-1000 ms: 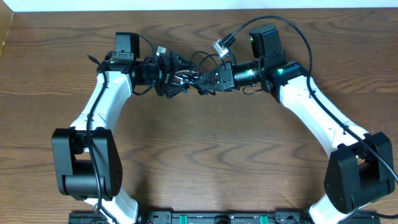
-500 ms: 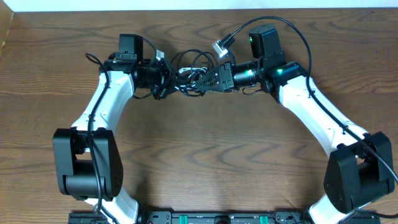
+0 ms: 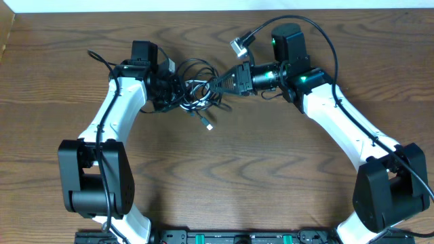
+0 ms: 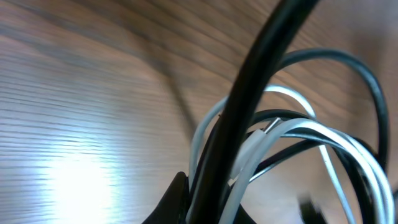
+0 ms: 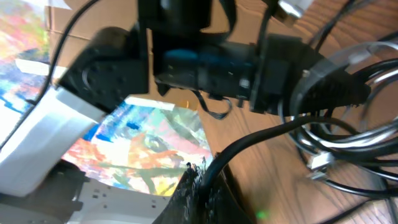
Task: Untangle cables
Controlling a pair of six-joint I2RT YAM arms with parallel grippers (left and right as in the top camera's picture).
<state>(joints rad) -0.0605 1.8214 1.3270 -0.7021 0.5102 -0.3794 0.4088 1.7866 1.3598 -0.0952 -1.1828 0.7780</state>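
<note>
Over on the left, the left gripper [image 3: 175,93] is clamped down tight, fingers closed on the left side of the cables [image 3: 196,89]. Its wrist camera is jammed right up against them. A black cord [image 4: 245,106] runs up across the view and a white cord [image 4: 298,127] loops behind it, both rising from the dark fingertips at the bottom edge. It's too close and blurred to say exactly which strands are pinched.

Centre stage, the bundle hangs in loose overlapping loops above the wooden table [image 3: 224,176], toward the far edge, between the two grippers. One strand trails nearer and ends in a small pale plug [image 3: 209,126].

On the right, the right gripper [image 3: 218,83] is closed too, nipping a black strand [image 5: 261,137] at the bundle's right edge. In its own wrist view the strand arcs out from the fingertips.
</note>
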